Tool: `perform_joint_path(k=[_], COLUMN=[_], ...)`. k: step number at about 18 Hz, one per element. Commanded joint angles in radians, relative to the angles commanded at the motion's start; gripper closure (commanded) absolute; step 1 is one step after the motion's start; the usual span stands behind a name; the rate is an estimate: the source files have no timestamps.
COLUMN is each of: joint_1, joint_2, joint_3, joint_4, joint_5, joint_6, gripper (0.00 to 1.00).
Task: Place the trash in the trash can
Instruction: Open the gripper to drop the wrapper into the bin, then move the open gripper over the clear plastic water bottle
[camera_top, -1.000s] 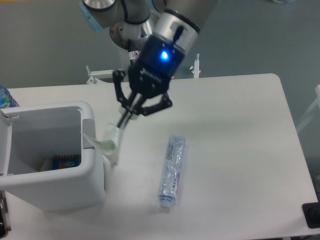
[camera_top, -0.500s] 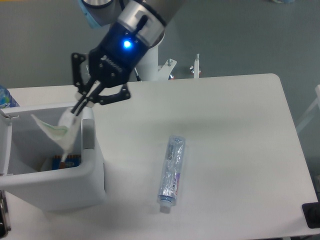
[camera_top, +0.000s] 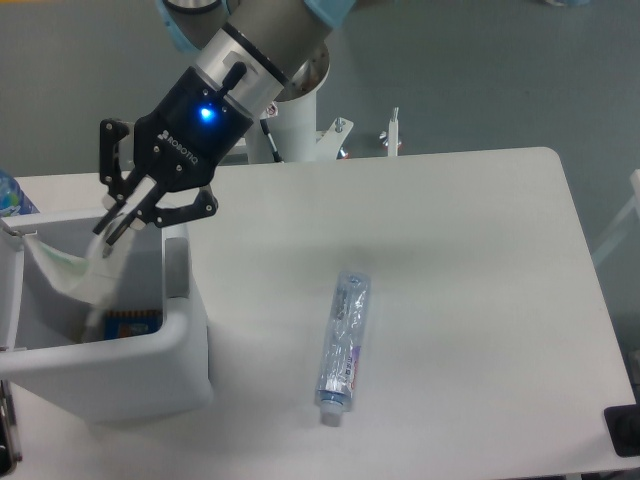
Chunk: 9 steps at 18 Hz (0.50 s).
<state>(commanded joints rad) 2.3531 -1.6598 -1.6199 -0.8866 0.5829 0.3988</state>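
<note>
The trash can (camera_top: 185, 345) stands at the left edge of the white surface (camera_top: 470, 260), a boxy white bin with a thick rounded rim, its mouth open to the camera; inside, on the bottom near the right wall, lies a small flat item with a blue and orange printed face (camera_top: 133, 322), partly hidden by the rim; what it is cannot be told.

The claw (camera_top: 113, 224) hangs over the bin's open mouth near its back right corner, its black fingers (camera_top: 130, 222) drawn close together and pinching the top of the whitish packet (camera_top: 75, 272); the packet dangles down from the fingertips inside the bin's opening, crumpled, pale with a faint green tint, its lower end low in the cavity beside the printed item; whether it touches the bottom cannot be told; a blue light glows on the claw's body above.

The crushed bottle (camera_top: 341, 340) lies on its side on the surface, well apart from the bin to its right, its clear body with a blue-printed label running roughly toward the camera and its white cap at the near end; nothing touches it.

A blue-labelled object (camera_top: 10, 195) shows partly at the left edge of the frame, behind the bin.
</note>
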Motion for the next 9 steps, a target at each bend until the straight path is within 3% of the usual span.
perform_joint_path(k=[6,9], joint_1=[0.002,0.006], joint_2=[-0.026,-0.067], joint_3=[0.044,0.113], joint_4=[-0.003,-0.003], joint_5=[0.049,0.234], joint_6=[-0.009,-0.07], gripper=[0.01,0.0])
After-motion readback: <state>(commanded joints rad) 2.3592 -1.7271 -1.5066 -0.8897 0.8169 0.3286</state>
